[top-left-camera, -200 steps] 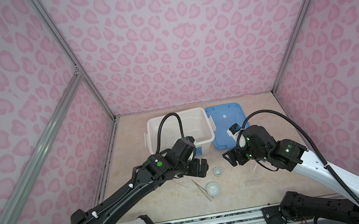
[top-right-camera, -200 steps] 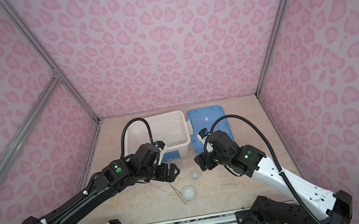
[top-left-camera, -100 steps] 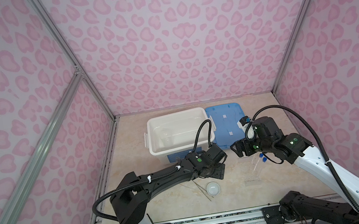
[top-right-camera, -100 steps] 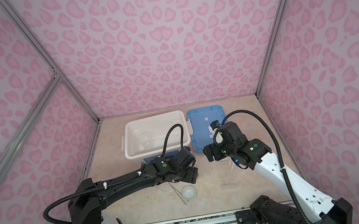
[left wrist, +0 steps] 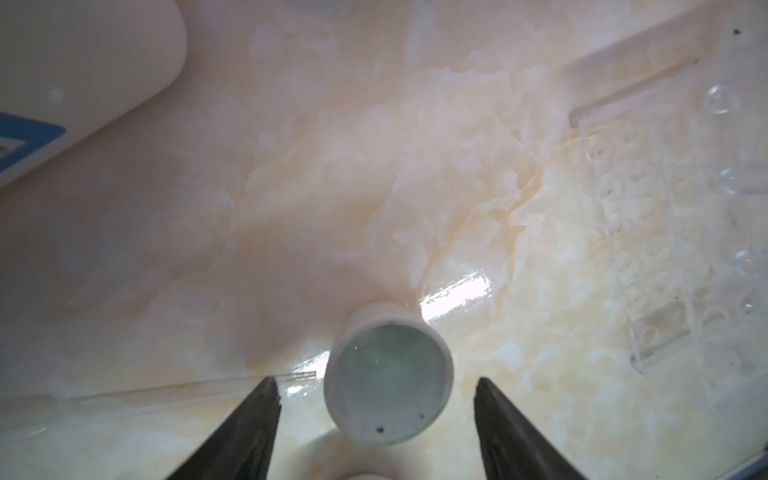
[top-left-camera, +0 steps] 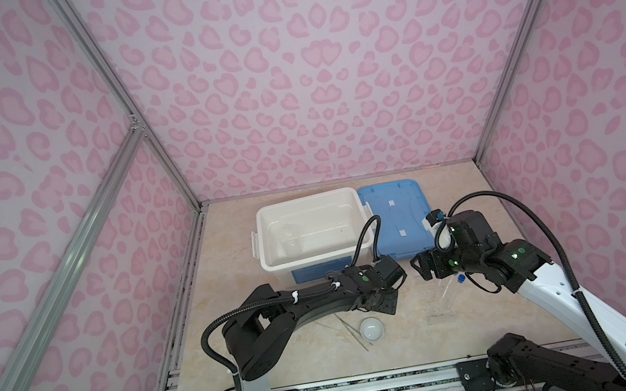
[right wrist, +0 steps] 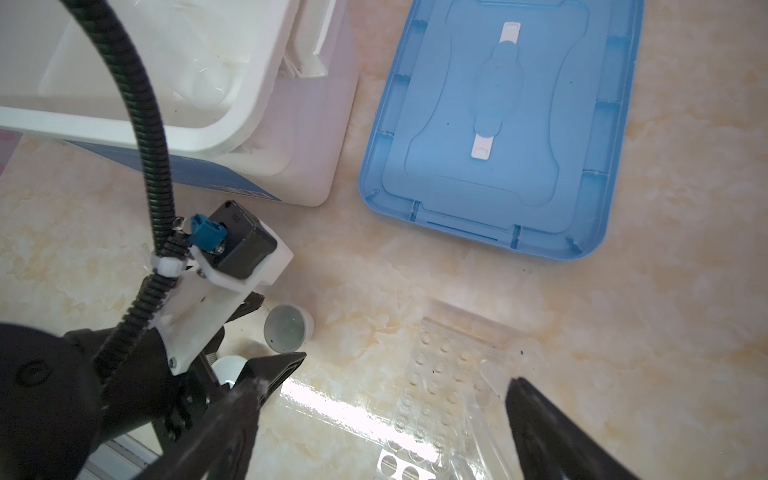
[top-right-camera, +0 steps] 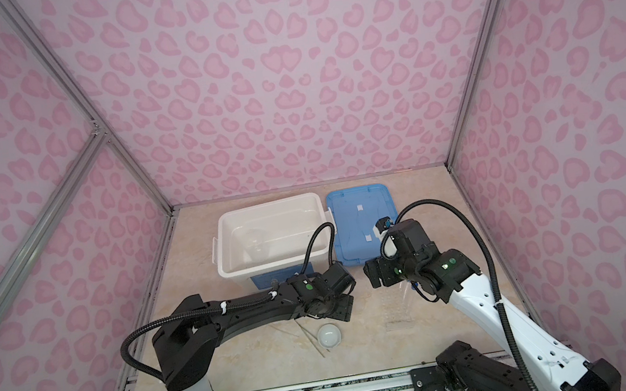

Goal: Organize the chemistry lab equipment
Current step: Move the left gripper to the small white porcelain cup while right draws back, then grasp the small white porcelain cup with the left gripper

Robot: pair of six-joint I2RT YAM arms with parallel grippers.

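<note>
A small white round dish (left wrist: 388, 384) stands on the marble table between the fingers of my left gripper (left wrist: 376, 390), which is open with a gap on each side. In both top views that gripper (top-left-camera: 382, 304) (top-right-camera: 341, 310) hides this dish. A second white dish (top-left-camera: 372, 329) lies just in front of it, beside thin metal tweezers (top-left-camera: 353, 331). A clear dropper (left wrist: 166, 390) lies by one left finger. My right gripper (right wrist: 395, 386) hangs open over the clear rack (right wrist: 453, 374), touching nothing. A blue tube cap (top-left-camera: 460, 278) shows by the right arm. A clear glass vessel (top-left-camera: 290, 240) sits inside the box.
The big white box (top-left-camera: 264, 216) stands open at the back, close behind my left arm. Its blue lid (top-left-camera: 394, 218) lies flat to the right of it. Pink patterned walls close in three sides. A metal rail (top-left-camera: 374, 389) runs along the front edge.
My left arm has swung right and forward, bringing its gripper over the small dish with the jaws narrowing. My right gripper has drawn back to the right, over the rack.
</note>
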